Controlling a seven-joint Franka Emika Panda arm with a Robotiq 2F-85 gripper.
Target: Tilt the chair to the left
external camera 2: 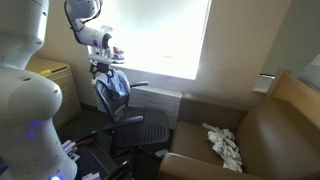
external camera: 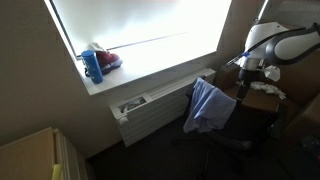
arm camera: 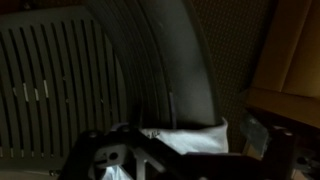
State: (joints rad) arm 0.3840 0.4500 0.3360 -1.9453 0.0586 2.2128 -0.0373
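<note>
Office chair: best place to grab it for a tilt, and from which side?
Take the office chair by the top edge of its backrest, coming down from above. The backrest stands upright, its top rim is thin, and the gripper hangs just over it. A blue cloth is draped there, so the fingers would likely pinch fabric too.

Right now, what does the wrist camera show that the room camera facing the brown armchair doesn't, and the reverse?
Only the wrist view: the close-up of the chair's slatted seat. Only the exterior view: the brown armchair with a white rag on its seat, the bright window and the robot's arm. Both: the office chair, the cloth draped on its back, and the claw at the chair's top.
</note>
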